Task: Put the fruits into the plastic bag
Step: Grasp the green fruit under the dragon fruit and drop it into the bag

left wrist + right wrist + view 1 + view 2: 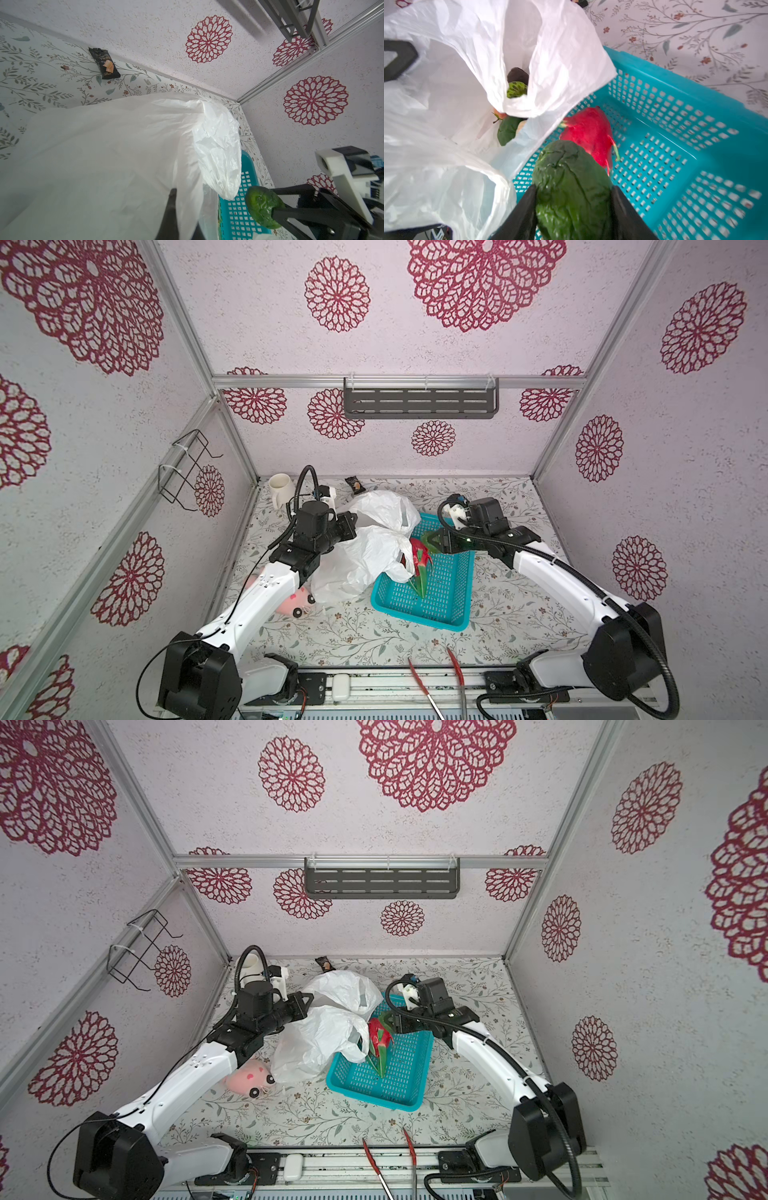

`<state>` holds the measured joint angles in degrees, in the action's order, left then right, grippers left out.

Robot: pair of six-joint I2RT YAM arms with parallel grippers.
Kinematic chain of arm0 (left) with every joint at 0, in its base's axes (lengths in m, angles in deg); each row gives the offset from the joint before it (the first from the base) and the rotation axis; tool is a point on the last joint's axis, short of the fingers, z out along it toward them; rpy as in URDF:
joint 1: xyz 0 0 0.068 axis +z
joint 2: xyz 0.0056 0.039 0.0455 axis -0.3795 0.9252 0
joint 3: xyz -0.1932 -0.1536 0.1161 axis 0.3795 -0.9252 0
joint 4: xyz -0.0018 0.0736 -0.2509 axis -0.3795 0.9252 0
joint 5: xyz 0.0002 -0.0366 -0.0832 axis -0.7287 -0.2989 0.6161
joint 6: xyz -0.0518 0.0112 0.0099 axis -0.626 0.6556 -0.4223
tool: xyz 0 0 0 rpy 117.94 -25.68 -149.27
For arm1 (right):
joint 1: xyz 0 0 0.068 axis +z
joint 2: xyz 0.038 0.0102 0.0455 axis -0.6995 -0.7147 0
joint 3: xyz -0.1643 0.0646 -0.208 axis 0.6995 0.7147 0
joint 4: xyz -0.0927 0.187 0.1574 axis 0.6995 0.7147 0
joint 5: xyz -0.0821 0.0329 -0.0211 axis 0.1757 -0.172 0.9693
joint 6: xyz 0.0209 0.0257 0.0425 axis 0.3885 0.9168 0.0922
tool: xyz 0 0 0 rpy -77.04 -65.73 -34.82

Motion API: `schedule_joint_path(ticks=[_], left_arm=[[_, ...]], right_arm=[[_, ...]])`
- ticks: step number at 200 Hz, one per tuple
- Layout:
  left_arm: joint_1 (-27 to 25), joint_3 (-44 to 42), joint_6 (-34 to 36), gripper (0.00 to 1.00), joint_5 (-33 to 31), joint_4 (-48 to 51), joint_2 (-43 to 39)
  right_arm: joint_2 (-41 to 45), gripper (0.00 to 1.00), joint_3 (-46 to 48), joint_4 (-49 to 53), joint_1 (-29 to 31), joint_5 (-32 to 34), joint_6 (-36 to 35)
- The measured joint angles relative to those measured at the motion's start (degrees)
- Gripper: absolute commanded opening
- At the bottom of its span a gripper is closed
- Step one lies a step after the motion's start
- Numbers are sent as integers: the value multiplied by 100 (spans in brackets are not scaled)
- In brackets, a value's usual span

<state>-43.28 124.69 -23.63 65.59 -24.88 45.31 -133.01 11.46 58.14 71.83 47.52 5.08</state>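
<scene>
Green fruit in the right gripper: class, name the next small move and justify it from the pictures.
Probably carry the green fruit over the mouth of the plastic bag, then release. The right gripper grips it above the teal basket, just short of the opening that the left gripper holds up.

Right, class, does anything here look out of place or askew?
The thin white plastic bag droops over the rim of the teal perforated plastic basket, crowding the red-pink dragon fruit lying inside. Nothing looks spilled or damaged.

- Left arm stretches forward, its left gripper (352,520) pinched tight on the plastic bag (374,549).
- Right gripper (572,193), reaching inward, clamps a green avocado (566,166).
</scene>
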Motion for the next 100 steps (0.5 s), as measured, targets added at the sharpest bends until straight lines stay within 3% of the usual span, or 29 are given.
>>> schedule_joint_path(ticks=[64, 100], left_arm=[[-4, -28, -63, 0, -63, 22, -201], [-20, -28, -105, 0, -98, 63, -203]], right_arm=[[-1399, 40, -1211, -564, 1069, -446, 79], [-1878, 42, -2015, -809, 1279, -691, 103]])
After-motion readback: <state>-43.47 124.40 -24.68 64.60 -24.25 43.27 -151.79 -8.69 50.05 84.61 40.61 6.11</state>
